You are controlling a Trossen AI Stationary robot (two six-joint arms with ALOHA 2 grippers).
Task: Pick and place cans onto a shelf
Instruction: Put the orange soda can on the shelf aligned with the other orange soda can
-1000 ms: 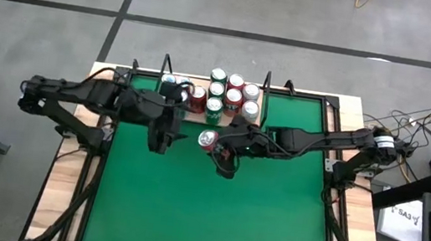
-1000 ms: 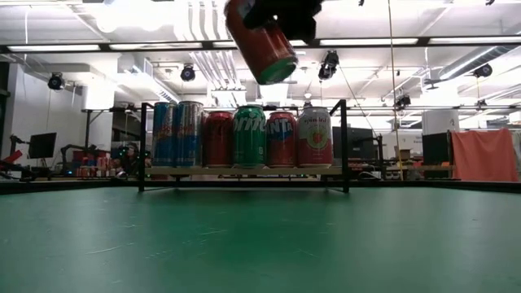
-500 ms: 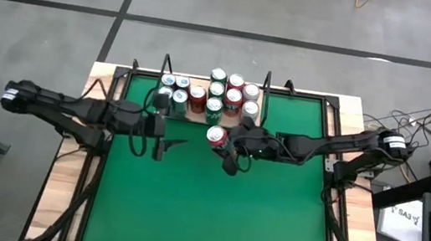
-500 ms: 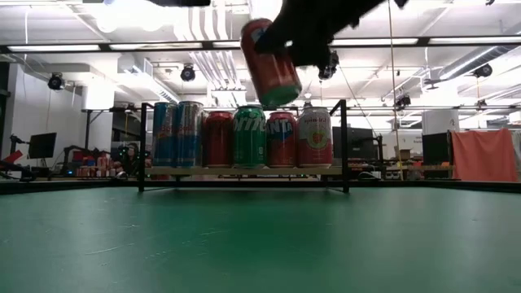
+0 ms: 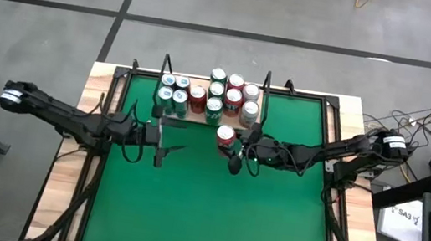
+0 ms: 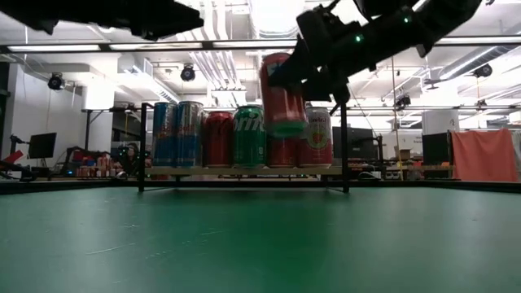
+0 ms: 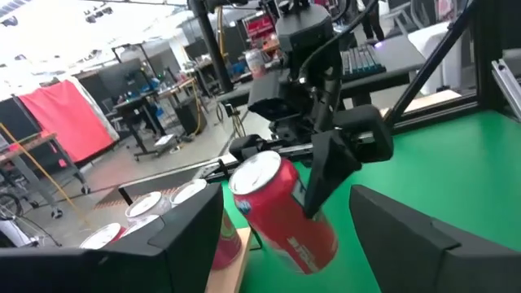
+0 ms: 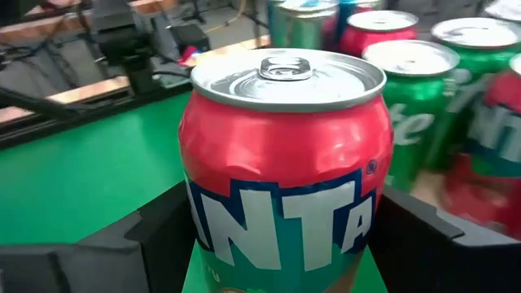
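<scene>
Cans (image 5: 211, 94) crowd the shelf (image 6: 244, 172) at the far edge of the green table (image 5: 211, 213), and we see one more, a red can (image 6: 282, 96), carried in the air just in front of them. From the low view it hangs upright, well above the tabletop and higher than the standing row. Our right gripper (image 5: 232, 149) pinches this red can across its body, one dark finger on each side, as the right wrist view shows with the silver top facing the camera (image 8: 286, 77). In the high view the held can sits just short of the shelf's right half, near the green and red cans already placed there.

On the shelf we count blue, silver, red and green cans standing upright between the black wire uprights (image 6: 143, 146), packed close together.

Our left gripper (image 5: 160, 141) hovers over the table to the left of the held can and apart from it, near the shelf's left end. Its fingers (image 7: 122, 244) stand spread with nothing between them.
</scene>
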